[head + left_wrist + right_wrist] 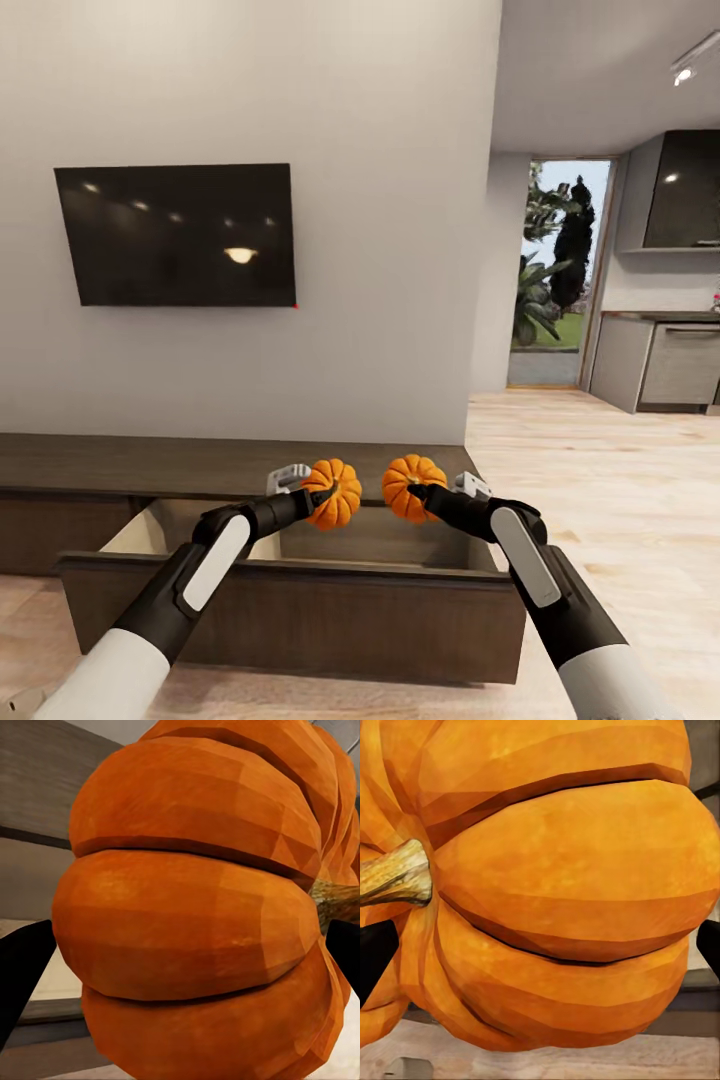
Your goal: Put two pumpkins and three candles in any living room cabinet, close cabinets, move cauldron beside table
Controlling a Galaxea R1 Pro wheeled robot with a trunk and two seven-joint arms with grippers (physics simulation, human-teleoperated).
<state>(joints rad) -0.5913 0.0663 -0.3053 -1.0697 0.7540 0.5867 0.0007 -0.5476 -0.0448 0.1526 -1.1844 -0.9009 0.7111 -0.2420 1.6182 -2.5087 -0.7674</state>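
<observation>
Dark brown wood forms the long, low cabinet point(120, 465) under the wall-hung TV point(176, 235). One drawer point(300, 595) is pulled out towards the robot, and the part of its pale inside that shows holds nothing. Above this drawer, the left hand point(322, 496) grips the left pumpkin point(335, 492), its dark fingers point(19, 975) pressed on both sides of the orange shell. Just beside it, apart, the right hand point(418, 492) clamps the right pumpkin point(410, 487), whose tan stem point(394, 874) shows in the right wrist view.
</observation>
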